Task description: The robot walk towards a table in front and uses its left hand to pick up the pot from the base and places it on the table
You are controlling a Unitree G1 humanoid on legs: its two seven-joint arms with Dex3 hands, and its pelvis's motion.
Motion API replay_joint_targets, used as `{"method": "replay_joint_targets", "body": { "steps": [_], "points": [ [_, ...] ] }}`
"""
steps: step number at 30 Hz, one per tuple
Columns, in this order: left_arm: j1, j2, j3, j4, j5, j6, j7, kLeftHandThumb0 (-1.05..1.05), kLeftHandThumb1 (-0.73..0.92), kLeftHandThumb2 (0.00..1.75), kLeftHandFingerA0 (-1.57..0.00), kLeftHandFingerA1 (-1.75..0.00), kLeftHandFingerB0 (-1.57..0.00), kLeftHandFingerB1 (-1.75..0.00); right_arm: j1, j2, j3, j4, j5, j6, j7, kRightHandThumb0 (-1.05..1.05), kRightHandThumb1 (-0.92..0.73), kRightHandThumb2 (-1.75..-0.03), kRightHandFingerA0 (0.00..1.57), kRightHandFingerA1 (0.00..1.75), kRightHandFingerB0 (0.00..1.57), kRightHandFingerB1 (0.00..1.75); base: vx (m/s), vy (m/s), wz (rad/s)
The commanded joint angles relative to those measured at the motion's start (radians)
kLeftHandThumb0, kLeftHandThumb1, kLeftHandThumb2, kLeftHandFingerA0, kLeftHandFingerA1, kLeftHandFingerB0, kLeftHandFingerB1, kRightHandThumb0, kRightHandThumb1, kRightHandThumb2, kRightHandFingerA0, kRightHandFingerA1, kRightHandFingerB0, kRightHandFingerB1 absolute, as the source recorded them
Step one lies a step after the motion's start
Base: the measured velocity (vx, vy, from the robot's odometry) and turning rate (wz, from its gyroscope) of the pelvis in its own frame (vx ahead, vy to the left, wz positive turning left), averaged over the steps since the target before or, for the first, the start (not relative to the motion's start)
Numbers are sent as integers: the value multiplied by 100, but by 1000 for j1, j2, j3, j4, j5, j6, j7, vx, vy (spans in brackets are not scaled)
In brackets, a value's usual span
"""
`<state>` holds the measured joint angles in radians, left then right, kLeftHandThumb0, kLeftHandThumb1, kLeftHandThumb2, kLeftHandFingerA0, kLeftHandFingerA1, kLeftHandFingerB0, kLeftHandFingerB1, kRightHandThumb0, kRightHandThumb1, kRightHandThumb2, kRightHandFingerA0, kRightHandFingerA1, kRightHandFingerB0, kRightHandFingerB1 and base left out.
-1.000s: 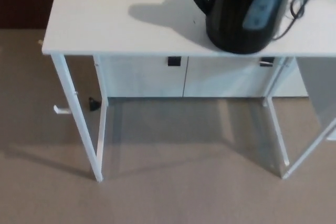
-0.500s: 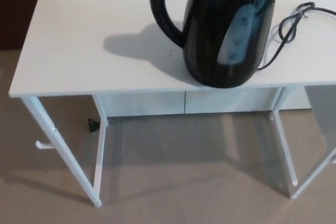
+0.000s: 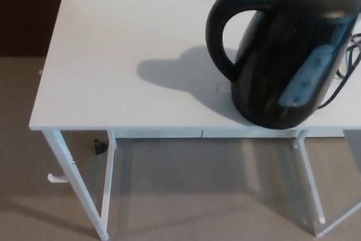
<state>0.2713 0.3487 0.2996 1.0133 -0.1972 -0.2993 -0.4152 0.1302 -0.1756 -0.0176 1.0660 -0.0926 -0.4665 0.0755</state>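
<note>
Black pot (image 3: 293, 55) upright on white table (image 3: 113, 55), at its right near edge, handle (image 3: 217, 32) turned left, blue strip (image 3: 310, 77) down the near side. Dark cord (image 3: 355, 46) just right of it. Shadow (image 3: 180, 74) cast left across the tabletop. Beige carpet (image 3: 186, 196) below, between white legs (image 3: 107, 184).

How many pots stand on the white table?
1. The black pot stands at the right front edge of the table. Its right end is out of frame, so more may be hidden.

No text, brand, number or sign can be read. The blue translucent gauge strip (image 3: 309, 77) on the black plastic kettle-shaped pot (image 3: 282, 43) is too blurred for any markings to be made out. The white rectangular worktop (image 3: 113, 55) is seen plain.
</note>
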Motion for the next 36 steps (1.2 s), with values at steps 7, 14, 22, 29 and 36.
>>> {"method": "replay_joint_targets", "body": {
  "steps": [7, 14, 22, 29, 36],
  "points": [
    [7, 22, -31, 9, 43, -44, 20, -5, 51, 55, -51, -38, -42, -36, -18, -14, 4, 21, -9, 10, -13, -23, -61, -58, 69, 50, 48, 41, 105, -32, -3],
    [-6, 21, -26, 10, 32, -39, 10, -5, 51, 55, -49, -38, -42, -36, -21, -14, 6, 5, -8, 5, -12, -23, -61, -58, 70, 51, 48, 41, 27, 5, -6],
    [-16, 26, -26, 13, 35, -27, 15, -7, 50, 55, -50, -38, -43, -36, -7, -13, 8, -19, -11, 18, -17, -22, -61, -58, 69, 50, 47, 41, 21, 139, 5],
    [-15, 24, -13, -3, 19, -33, 2, -6, 50, 55, -49, -38, -41, -36, -15, -10, 7, -25, -15, 33, -22, -21, -62, -58, 69, 49, 48, 40, 64, 21, 6],
    [-37, -4, 141, -71, -120, 43, 61, 9, 50, 55, -45, -39, -36, -35, -36, 0, 2, -23, -9, 52, -14, -20, -62, -58, 66, 47, 46, 40, -12, -70, 3]
  ]
}}
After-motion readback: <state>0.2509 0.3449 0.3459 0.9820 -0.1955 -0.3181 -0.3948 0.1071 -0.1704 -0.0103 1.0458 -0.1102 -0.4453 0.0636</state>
